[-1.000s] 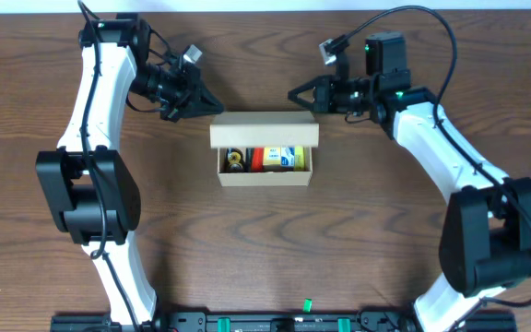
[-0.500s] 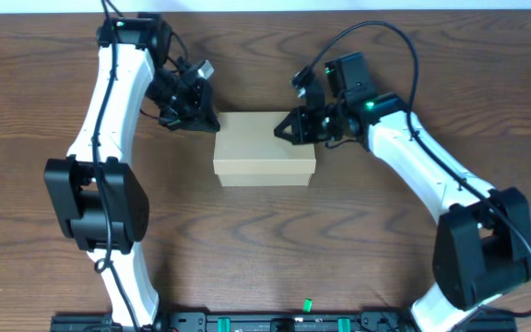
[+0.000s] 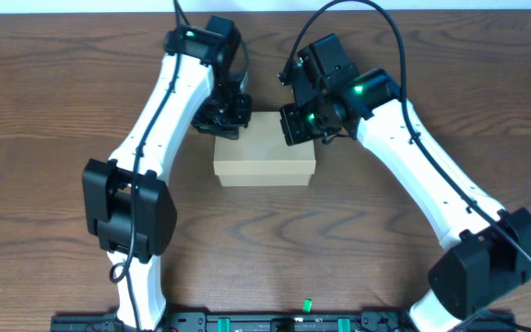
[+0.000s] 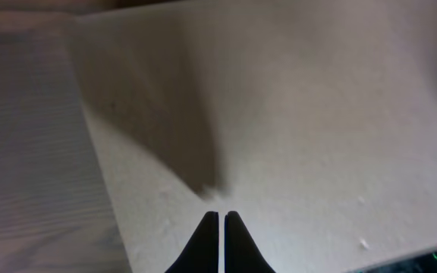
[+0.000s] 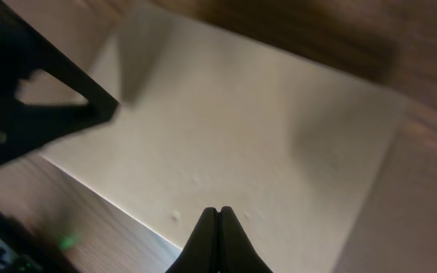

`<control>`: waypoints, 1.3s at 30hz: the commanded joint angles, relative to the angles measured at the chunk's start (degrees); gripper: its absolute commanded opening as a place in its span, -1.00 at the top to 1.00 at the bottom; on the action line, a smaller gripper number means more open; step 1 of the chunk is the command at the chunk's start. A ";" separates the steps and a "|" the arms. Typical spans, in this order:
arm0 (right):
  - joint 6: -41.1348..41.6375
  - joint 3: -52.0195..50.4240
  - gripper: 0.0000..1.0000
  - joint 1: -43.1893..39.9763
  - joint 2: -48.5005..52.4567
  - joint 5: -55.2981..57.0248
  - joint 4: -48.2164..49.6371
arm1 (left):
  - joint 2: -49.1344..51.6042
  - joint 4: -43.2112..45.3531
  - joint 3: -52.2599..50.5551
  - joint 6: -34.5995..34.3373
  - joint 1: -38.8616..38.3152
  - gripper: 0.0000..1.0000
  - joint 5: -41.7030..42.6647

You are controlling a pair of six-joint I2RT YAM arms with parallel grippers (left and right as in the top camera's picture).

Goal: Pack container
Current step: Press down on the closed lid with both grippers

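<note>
The container (image 3: 264,157) is a plain tan cardboard box in the middle of the table, its flap lid down so nothing inside shows. My left gripper (image 3: 225,127) is shut and empty over the lid's back left corner. My right gripper (image 3: 300,129) is shut and empty over the lid's back right corner. The left wrist view shows the shut fingertips (image 4: 221,220) just above the flat lid (image 4: 302,129). The right wrist view shows its shut fingertips (image 5: 218,214) over the lid (image 5: 256,144), with the left gripper's dark body (image 5: 29,114) at the left.
The brown wooden table (image 3: 53,184) surrounds the box. Both white arms reach in from the front, the left arm (image 3: 146,129) and the right arm (image 3: 431,166). A black rail (image 3: 265,323) runs along the front edge.
A second ago the box stood open with its contents showing; half a second ago its lid was down. Both grippers have moved in from the sides onto the lid's back corners.
</note>
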 commanded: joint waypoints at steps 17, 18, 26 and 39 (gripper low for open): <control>1.81 0.35 0.97 2.38 5.55 4.22 -5.20 | -1.42 2.67 0.46 -10.54 -2.40 0.88 -12.61; 1.81 0.35 0.97 2.73 6.03 4.24 -5.20 | -1.42 2.69 0.57 -10.58 -2.40 0.88 -12.61; 2.73 0.35 0.97 5.29 11.08 6.27 -5.16 | -5.38 3.96 0.92 -12.48 -0.50 0.88 -14.91; 3.28 0.13 0.97 5.33 12.09 10.91 -4.76 | -9.33 4.00 0.92 -12.83 3.32 0.88 -14.47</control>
